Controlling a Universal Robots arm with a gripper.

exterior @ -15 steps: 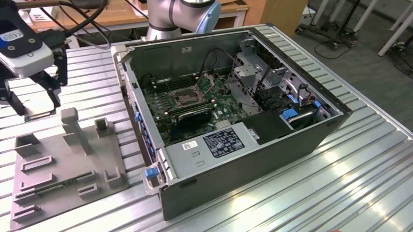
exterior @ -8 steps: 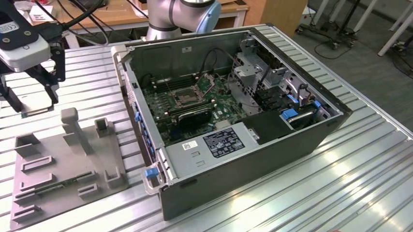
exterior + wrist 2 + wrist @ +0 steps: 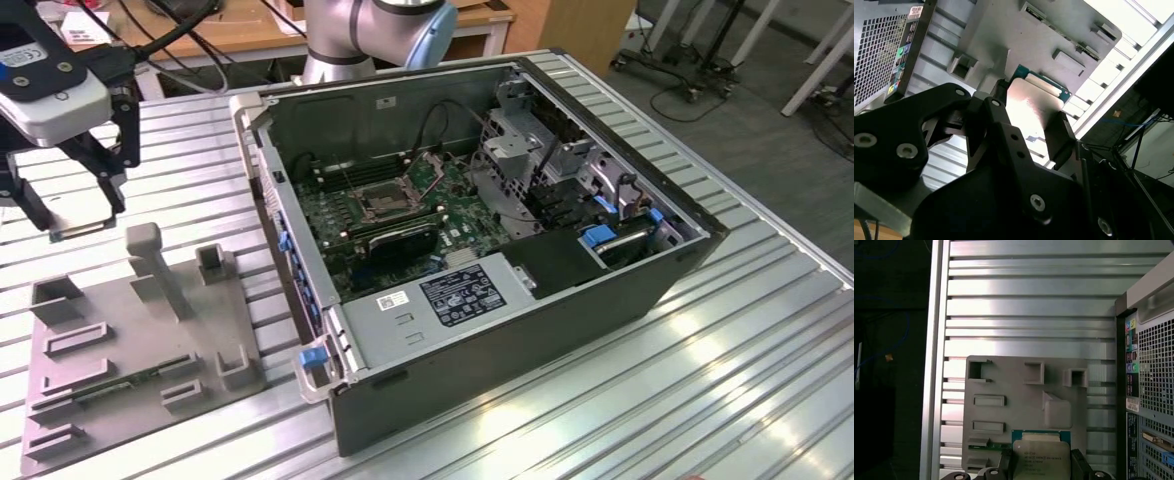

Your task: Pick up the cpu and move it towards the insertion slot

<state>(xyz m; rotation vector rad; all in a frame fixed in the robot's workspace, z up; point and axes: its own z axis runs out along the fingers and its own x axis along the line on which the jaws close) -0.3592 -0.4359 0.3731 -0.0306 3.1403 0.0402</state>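
Observation:
The cpu (image 3: pixel 1041 457) is a flat square chip with a silver top and a green rim, held by its two opposite edges in my gripper (image 3: pixel 1041 463), which is shut on it. In the second wrist view the cpu (image 3: pixel 1029 107) sits between the black fingers (image 3: pixel 999 102) of the gripper (image 3: pixel 1029 119). In the exterior view my gripper (image 3: pixel 78 218) hangs at the far left, above the table behind the grey holder tray (image 3: pixel 134 340). The insertion slot (image 3: pixel 380 203), a silvery frame with a dark centre, lies on the green board inside the open computer case (image 3: pixel 534 300), well to the exterior view's right of the gripper.
The grey holder tray (image 3: pixel 1014 390) carries several raised brackets and a thin green memory stick (image 3: pixel 981 445). The case's steel walls and drive cage (image 3: pixel 514 150) stand around the board. The ribbed aluminium table (image 3: pixel 721 380) runs all around. The arm's base (image 3: pixel 360 35) stands behind the case.

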